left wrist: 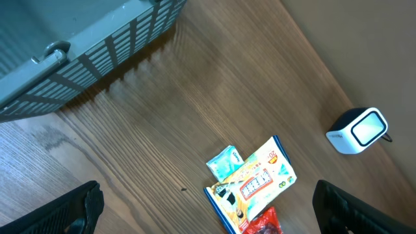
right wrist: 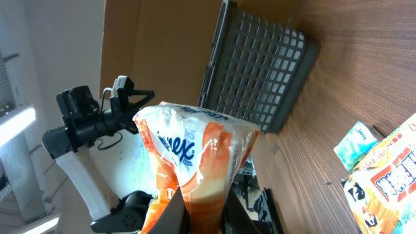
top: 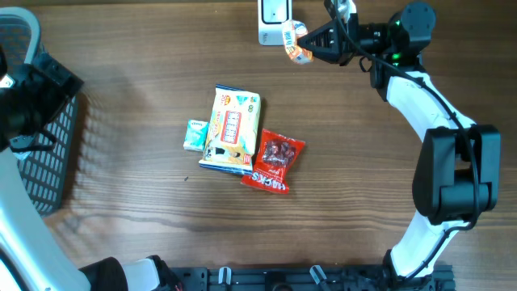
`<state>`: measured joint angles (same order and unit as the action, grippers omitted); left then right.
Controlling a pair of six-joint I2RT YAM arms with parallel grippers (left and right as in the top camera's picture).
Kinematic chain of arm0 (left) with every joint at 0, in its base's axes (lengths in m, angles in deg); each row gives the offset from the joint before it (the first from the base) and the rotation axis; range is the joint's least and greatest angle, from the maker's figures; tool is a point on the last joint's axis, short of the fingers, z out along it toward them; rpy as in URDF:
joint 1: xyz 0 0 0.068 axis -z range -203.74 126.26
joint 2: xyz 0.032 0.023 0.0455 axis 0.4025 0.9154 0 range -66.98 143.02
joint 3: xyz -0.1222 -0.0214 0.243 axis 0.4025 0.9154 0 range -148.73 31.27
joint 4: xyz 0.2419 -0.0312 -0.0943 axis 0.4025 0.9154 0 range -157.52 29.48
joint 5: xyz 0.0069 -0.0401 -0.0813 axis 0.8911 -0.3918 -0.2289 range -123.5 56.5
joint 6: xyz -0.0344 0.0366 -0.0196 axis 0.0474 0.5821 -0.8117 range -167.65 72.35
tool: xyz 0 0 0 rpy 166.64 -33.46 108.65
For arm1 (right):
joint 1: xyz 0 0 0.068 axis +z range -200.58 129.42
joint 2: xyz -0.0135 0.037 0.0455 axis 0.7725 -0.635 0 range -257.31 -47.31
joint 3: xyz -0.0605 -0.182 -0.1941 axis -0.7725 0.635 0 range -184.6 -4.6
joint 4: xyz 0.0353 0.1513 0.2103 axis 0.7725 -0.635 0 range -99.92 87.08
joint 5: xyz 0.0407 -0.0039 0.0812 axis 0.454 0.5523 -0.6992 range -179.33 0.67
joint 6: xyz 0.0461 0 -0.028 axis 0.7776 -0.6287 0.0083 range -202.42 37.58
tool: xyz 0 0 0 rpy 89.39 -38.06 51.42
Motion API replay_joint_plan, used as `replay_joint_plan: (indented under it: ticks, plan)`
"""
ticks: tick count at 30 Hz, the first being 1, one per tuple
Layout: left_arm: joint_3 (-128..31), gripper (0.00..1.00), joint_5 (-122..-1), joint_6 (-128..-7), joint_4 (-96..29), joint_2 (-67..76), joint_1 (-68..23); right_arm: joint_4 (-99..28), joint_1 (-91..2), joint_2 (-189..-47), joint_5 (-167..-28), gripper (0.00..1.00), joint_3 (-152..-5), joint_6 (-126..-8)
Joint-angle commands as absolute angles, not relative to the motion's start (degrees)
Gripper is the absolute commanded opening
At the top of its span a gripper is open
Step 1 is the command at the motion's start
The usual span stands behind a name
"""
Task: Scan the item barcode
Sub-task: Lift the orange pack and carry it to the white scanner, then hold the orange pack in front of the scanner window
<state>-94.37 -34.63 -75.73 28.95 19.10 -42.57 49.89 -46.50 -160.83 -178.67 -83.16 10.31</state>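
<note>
**Packet held up beside the scanner**

The right arm [top: 428, 105] reaches to the far edge of the wooden table [top: 363, 202]. Its gripper [top: 309, 44] is clamped on an orange-and-white packet [top: 296, 42] just beside the white scanner [top: 273, 20]. The left gripper [left wrist: 208, 211] hangs spread wide, holding nothing, near the basket [top: 48, 153] at the left edge. 3 small packs [top: 234, 133] lie mid-table, with bare wood all around them.
</note>
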Motion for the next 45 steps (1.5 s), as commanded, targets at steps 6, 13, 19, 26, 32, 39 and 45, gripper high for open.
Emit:
replay_joint_plan:
  ticks: [6, 13, 19, 26, 32, 39, 45]
  plan:
    - [-94.96, 1.00, -34.04, -74.85, 28.97, 19.06, -42.92, 51.45, -45.58, -160.30, -179.37, 0.04, -83.75, 5.87]
    - [-94.96, 1.00, -34.04, -74.85, 28.97, 19.06, -42.92, 41.48, -42.76, -160.34, -168.03, 0.05, -83.75, -12.88]
    - [-94.96, 1.00, -34.04, -74.85, 28.97, 19.06, -42.92, -0.53, -41.34, -159.95, -137.19, 0.05, -84.06, -44.62]
    - [-94.96, 1.00, -34.04, -74.85, 28.97, 19.06, -42.92, -19.94, -34.13, -159.93, -88.91, 0.05, -89.04, -62.80]
    - [-94.96, 1.00, -34.04, -74.85, 28.97, 19.06, -42.92, -1.05, -23.60, -162.27, -61.13, 0.05, -89.02, -97.34]
    - [-94.96, 1.00, -34.04, -74.85, 28.97, 19.06, -42.92, 28.54, -21.37, -171.25, -59.05, 0.05, -89.02, -131.48]
    - [-94.96, 1.00, -34.04, -74.85, 28.97, 19.06, -42.92, 39.62, -22.59, -181.00, -67.84, 0.05, -89.02, -165.68]
